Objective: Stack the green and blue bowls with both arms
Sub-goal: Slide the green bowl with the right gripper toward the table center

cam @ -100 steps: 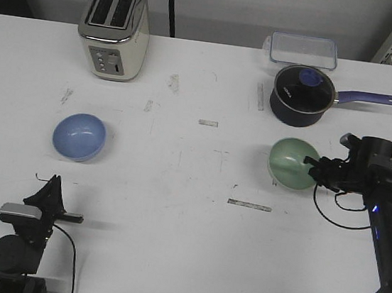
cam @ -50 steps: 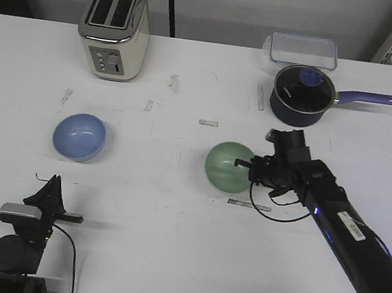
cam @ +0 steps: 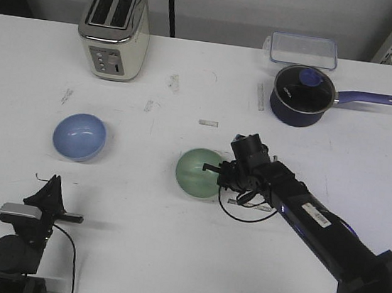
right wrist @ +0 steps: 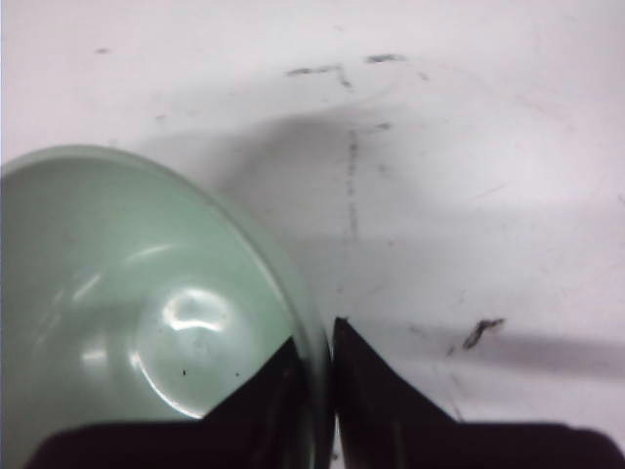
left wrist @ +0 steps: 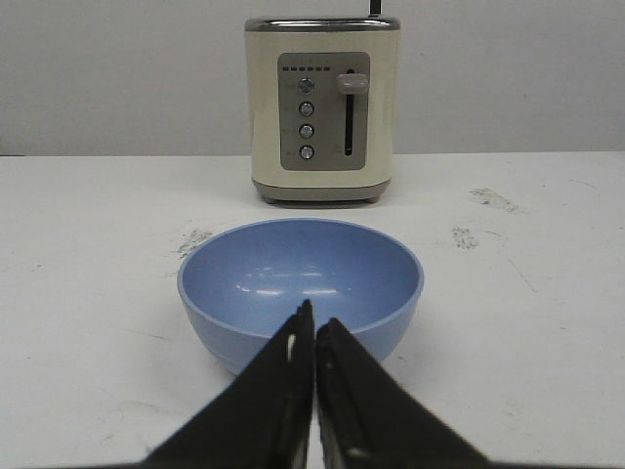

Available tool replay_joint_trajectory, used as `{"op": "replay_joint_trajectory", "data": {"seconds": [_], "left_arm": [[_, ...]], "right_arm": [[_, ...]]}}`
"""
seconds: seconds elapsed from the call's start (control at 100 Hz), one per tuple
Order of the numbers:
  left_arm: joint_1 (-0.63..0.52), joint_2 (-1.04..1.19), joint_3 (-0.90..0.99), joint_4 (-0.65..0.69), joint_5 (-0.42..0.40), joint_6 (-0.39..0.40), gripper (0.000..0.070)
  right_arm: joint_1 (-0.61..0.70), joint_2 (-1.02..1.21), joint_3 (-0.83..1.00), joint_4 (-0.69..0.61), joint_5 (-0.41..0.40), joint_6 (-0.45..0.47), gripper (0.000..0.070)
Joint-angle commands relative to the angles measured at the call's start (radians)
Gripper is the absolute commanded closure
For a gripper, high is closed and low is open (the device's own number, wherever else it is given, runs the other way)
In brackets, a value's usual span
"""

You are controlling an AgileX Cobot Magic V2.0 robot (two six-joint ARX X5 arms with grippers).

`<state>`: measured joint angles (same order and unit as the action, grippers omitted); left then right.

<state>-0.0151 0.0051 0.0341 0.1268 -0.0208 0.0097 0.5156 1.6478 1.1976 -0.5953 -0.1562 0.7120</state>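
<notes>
The pale green bowl hangs near the table's middle, tilted, its rim pinched by my right gripper. In the right wrist view the green bowl has its rim between the two black fingers, one inside, one outside; the gripper is shut on it. The light blue bowl rests upright on the table at the left. In the left wrist view the blue bowl sits just beyond my left gripper, which is shut and empty. The left arm rests at the table's front left.
A cream toaster stands at the back left, also in the left wrist view. A dark navy saucepan with a glass lid and a clear plastic container are at the back right. Tape marks lie on the white table.
My right arm has carried the green bowl leftward from the right side to the table's middle, toward the blue bowl. The left arm and the blue bowl have not moved.
</notes>
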Motion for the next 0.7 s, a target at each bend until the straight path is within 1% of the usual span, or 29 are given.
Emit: {"op": "replay_joint_trajectory", "data": {"seconds": [0.0, 0.28, 0.44, 0.48, 0.56, 0.59, 0.62, 0.69], "left_arm": [[0.002, -0.002, -0.023, 0.016, 0.002, 0.005, 0.0697], [0.002, -0.002, -0.023, 0.016, 0.002, 0.005, 0.0697], [0.002, -0.002, -0.023, 0.016, 0.002, 0.005, 0.0697], [0.002, -0.002, -0.023, 0.016, 0.002, 0.005, 0.0697], [0.002, -0.002, -0.023, 0.016, 0.002, 0.005, 0.0697], [0.002, -0.002, -0.023, 0.016, 0.002, 0.005, 0.0697], [0.002, -0.002, -0.023, 0.016, 0.002, 0.005, 0.0696], [0.002, -0.002, -0.023, 0.016, 0.002, 0.005, 0.0696]], "right_arm": [[0.01, 0.025, 0.014, 0.021, 0.002, 0.019, 0.0692], [0.017, 0.044, 0.014, 0.036, 0.003, 0.019, 0.0691], [0.017, 0.044, 0.014, 0.038, 0.003, 0.001, 0.0681], [0.017, 0.044, 0.014, 0.039, 0.003, -0.003, 0.0661], [0.017, 0.044, 0.014, 0.041, 0.002, -0.009, 0.0559], [0.018, 0.044, 0.014, 0.042, 0.001, -0.011, 0.0539], [0.018, 0.044, 0.014, 0.043, 0.0, -0.012, 0.0525], [0.023, 0.044, 0.014, 0.043, 0.0, -0.018, 0.052]]}}
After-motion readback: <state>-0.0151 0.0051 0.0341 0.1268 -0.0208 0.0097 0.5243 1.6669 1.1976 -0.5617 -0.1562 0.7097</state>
